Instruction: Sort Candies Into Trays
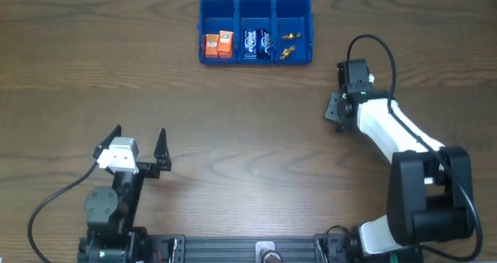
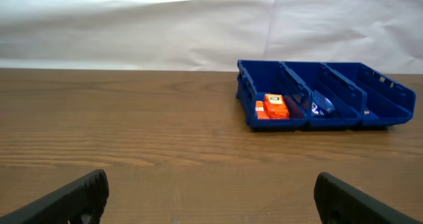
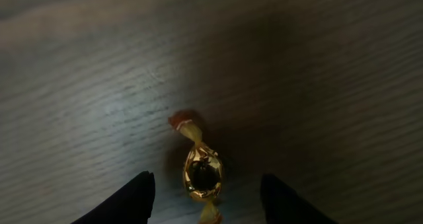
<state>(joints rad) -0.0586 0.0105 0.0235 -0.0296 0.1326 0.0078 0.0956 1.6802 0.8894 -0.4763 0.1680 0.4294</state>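
Hovering high above the left of the tabletop (image 1: 233, 139), the left gripper (image 1: 140, 133) holds its fingers (image 2: 73, 197) spread wide, facing the blue tray (image 1: 256, 1) well apart across the wood. From above, the tray's three compartments read left to right: orange candies (image 1: 218, 46), blue packets (image 1: 256, 44), gold candies (image 1: 289, 47). The left wrist view adds the tray's side walls, with the orange candies in the end compartment nearest that arm. At right, the right gripper (image 1: 337, 114) points down at the tabletop, nearer the arms than the tray's right end. Its wrist view reveals a gold candy (image 3: 203, 172) lying on the wood between its spread fingers (image 3: 132, 199), neither finger touching it.
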